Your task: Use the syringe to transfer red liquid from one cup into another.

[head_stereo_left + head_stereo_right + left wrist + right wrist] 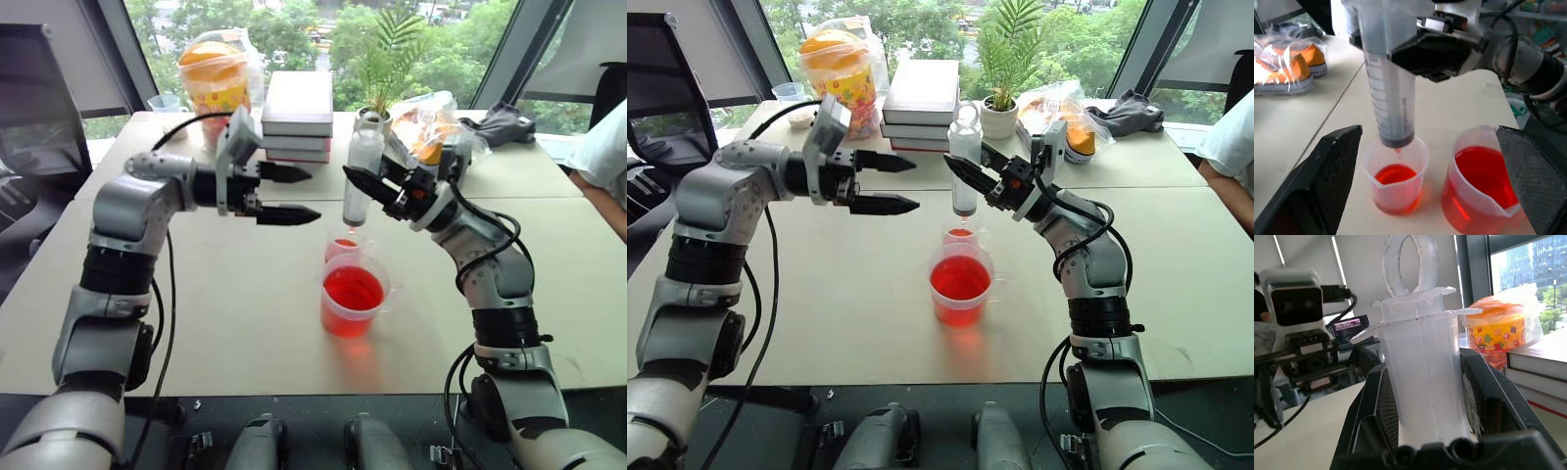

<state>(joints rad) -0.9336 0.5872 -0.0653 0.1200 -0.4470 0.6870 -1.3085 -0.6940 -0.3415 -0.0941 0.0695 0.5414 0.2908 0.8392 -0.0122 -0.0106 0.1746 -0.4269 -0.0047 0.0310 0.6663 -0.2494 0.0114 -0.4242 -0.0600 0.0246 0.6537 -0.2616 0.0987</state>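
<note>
upright syringe over smaller cup

Small cup half behind beaker

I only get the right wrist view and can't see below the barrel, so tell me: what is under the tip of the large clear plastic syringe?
Observer: The large clear plastic syringe hangs upright with its tip over the small narrow clear plastic cup, clear of the liquid.
Operator: Anything left in the barrel?
Observer: It looks empty; the dark plunger seal sits at the bottom.
Operator: How full are the cups?
Observer: The small cup holds a shallow layer of red liquid; the wide clear plastic beaker beside it holds far more.
</note>
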